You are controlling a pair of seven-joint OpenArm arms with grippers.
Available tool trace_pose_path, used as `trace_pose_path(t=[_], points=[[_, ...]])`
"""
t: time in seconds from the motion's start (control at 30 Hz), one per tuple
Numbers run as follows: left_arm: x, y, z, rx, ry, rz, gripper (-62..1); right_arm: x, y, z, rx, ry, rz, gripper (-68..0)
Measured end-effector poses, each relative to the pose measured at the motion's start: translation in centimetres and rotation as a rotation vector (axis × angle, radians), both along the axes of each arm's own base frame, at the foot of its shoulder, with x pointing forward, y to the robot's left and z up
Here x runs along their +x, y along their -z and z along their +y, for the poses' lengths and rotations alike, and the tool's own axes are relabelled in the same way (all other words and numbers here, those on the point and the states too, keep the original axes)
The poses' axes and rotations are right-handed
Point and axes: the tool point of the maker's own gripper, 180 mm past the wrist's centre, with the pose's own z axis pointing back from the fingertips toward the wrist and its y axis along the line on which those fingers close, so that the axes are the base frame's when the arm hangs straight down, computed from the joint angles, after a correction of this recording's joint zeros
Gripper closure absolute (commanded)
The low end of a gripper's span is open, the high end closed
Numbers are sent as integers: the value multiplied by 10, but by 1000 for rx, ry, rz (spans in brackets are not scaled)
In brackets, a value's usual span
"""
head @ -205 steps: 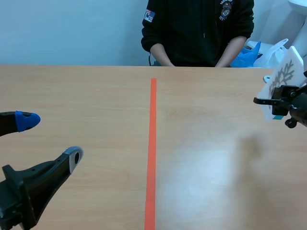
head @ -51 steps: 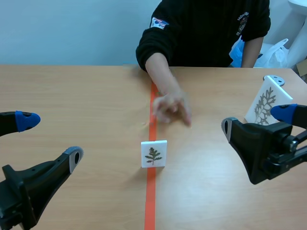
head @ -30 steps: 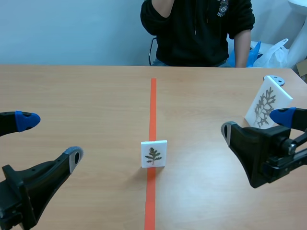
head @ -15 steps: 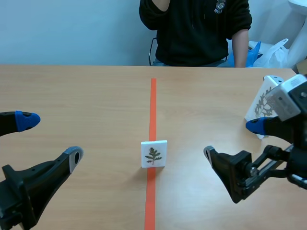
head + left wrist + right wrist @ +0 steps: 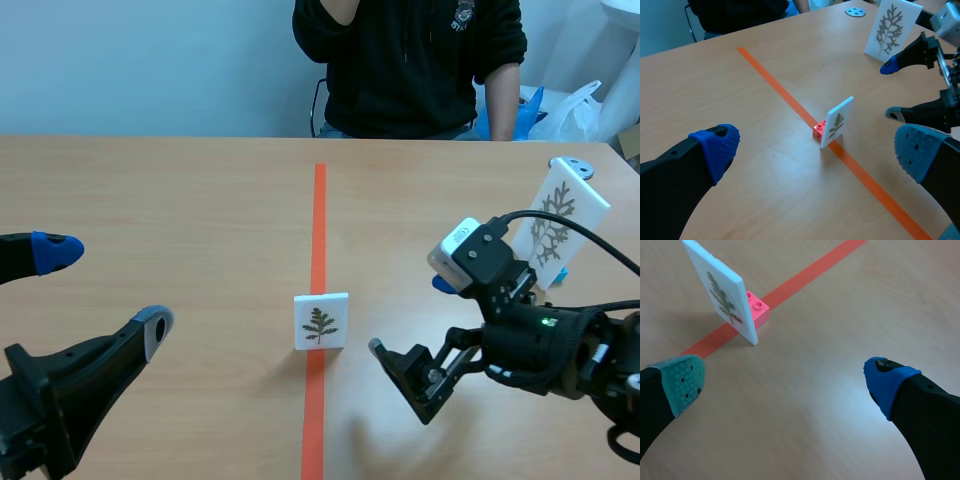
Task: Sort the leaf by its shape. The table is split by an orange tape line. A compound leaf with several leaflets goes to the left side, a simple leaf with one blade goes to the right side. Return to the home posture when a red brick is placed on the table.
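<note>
Table: light wooden table (image 5: pixel 150 200) is carrying an orange tape line (image 5: pixel 319 220) down its middle.
Leaf card: small white card with a dark green leaf (image 5: pixel 321 321) is standing upright on the tape line, backed by a pink toy brick (image 5: pixel 758 310).
Right: black right hand (image 5: pixel 410 318) is hovering near the card's right, fingers spread wide, holding nothing.
Left: black left hand (image 5: pixel 108 288) is hanging well apart from the card, gaping wide.

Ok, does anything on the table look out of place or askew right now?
The small leaf card sits right on the tape line, on neither side, propped by a brick behind it. The bigger card on the right side stands tilted. Nothing looks spilled or damaged.
</note>
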Motion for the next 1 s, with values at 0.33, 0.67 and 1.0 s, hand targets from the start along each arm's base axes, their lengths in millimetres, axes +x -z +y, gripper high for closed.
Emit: trace_pose_path(t=[0.33, 0.67, 1.0], points=[[0, 0, 0, 0, 0, 0, -623, 10, 32, 42, 6, -92, 31, -635], [0, 0, 0, 0, 0, 0, -623, -2, 33, 80, -12, -221, 0, -496], [0, 0, 0, 0, 0, 0, -623, -3, 30, 85, -15, -234, -43, -405]])
